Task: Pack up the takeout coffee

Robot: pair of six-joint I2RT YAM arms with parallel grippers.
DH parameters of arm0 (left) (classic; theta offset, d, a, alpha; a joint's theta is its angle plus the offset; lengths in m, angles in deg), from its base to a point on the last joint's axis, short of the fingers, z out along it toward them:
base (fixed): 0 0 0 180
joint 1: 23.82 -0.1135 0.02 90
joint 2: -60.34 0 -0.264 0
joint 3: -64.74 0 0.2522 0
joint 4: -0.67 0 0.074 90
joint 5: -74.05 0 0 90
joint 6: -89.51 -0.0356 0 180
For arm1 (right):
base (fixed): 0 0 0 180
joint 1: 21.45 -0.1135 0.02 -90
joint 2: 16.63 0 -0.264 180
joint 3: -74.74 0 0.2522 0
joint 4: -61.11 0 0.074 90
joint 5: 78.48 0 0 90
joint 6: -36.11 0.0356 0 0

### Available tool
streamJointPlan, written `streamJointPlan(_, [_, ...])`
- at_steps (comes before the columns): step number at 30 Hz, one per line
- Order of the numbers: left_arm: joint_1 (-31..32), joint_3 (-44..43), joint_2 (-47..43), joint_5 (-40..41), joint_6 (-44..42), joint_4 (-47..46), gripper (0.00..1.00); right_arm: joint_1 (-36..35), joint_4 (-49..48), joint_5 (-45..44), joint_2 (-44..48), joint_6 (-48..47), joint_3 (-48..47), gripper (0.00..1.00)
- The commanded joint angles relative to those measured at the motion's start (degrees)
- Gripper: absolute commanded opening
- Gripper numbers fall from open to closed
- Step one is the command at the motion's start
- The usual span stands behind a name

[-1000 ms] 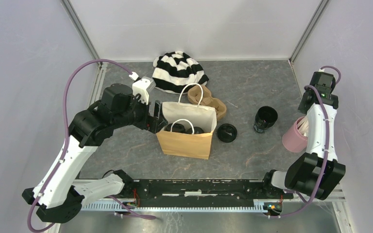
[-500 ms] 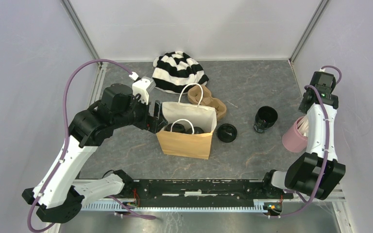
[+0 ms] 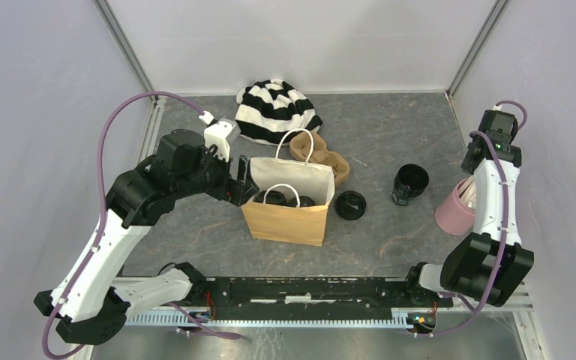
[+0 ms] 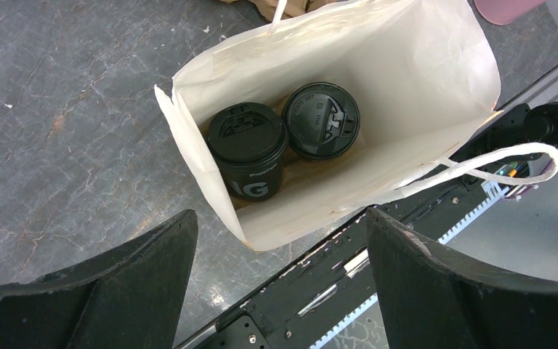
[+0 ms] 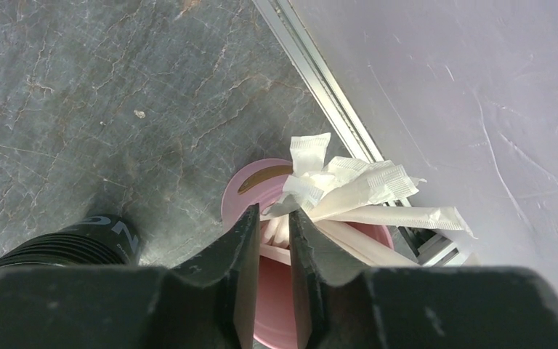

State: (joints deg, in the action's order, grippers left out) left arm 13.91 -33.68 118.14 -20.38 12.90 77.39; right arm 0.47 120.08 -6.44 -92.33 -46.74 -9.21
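A tall brown paper bag (image 4: pixel 421 80) with white string handles stands open on the grey stone-look table (image 3: pixel 390 240). Down on the bottom of the bag are the 2 small black takeout coffee cups (image 4: pixel 251 156). Each one has a flat round black plastic lid, and they sit right next to each other. The left gripper (image 4: pixel 280 222) hangs over the left end of the bag and looks down into it. Its 2 black fingers are spread wide apart and they hold nothing. The right gripper (image 5: pixel 271 218) is far over on the right side of the table, well apart from the bag. It points down at a round pink cup (image 5: pixel 236 193) full of white paper-wrapped sticks (image 5: pixel 378 182). Its fingers are close together with only a thin gap. The tips sit at the tops of the sticks, but it is not clear if they pinch one. Another black cup with no lid (image 3: pixel 409 182) sits between the bag and the pink cup. A loose round black lid (image 3: pixel 350 205) lies flat just to the right of the bag. A brown moulded-cardboard cup carrier (image 3: pixel 326 159) lies just behind the bag. A black and white striped knit hat (image 3: pixel 276 110) lies farther back, near the wall.
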Motion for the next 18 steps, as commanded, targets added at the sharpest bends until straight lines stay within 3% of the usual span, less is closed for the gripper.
streamJointPlan(1, [0.2, -0.2, -0.5, 1.2, -4.1, -0.5, 0.91, 0.3, -2.9, 0.5, 0.4, 0.0, 0.4, 0.23])
streamJointPlan(11, [0.2, -0.3, -0.2, 0.8, -3.9, -0.7, 0.90, 0.3, -1.7, 0.4, 2.4, -0.1, 1.0, 0.02])
streamJointPlan(18, [0.2, -0.2, -0.4, 0.4, -4.0, -1.0, 0.90, 0.3, -0.5, 2.1, 5.7, -0.4, 1.4, 0.00])
